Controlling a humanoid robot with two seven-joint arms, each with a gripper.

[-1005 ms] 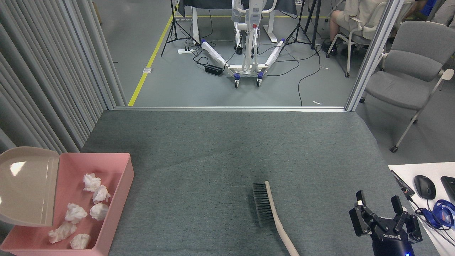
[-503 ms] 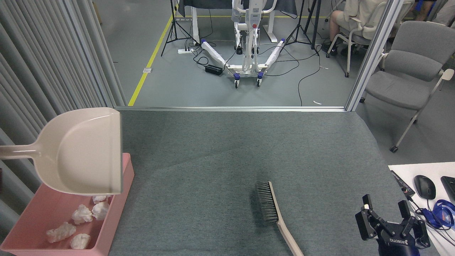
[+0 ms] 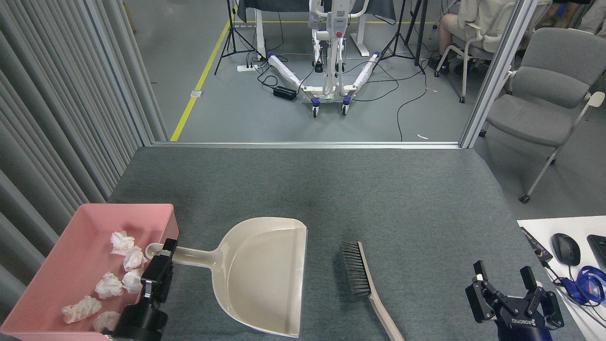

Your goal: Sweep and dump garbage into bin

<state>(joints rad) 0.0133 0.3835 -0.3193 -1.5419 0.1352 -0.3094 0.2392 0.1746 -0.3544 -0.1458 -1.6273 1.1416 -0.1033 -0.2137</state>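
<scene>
Grey carpeted table [image 3: 402, 199]: left gripper [image 3: 161, 270] clamps the beige plastic dustpan [image 3: 265, 274] handle, right of the pink rectangular plastic bin [image 3: 163, 215] holding crumpled white tissue wads [image 3: 109, 285]; right gripper [image 3: 505, 283] is spread, empty.

Both arms end in black hardware: the left gripper [image 3: 161, 258] is a blocky black clamp on a glossy round wrist. The right gripper [image 3: 505, 279] has two stubby black fingers on linked bars, one white-tipped, above a body with white lettering

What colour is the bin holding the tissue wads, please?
Pink. The bin shows clearly at lower left of the head view, the only view available.
</scene>
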